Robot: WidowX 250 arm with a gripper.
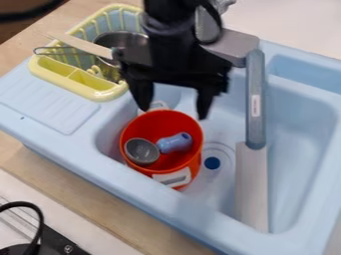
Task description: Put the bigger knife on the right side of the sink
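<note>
While the claw (173, 112) hangs wide over the red pot (158, 121), the bigger knife (254, 140) lies toward four o'clock, its long axis twelve-to-six.

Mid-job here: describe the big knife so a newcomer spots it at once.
Start at the light-blue sink. Right of the red pot, the big knife runs lengthwise down the view, blade end lowest. Its long grey-blue handle and straight pale blade set it apart from the round pot.
</note>
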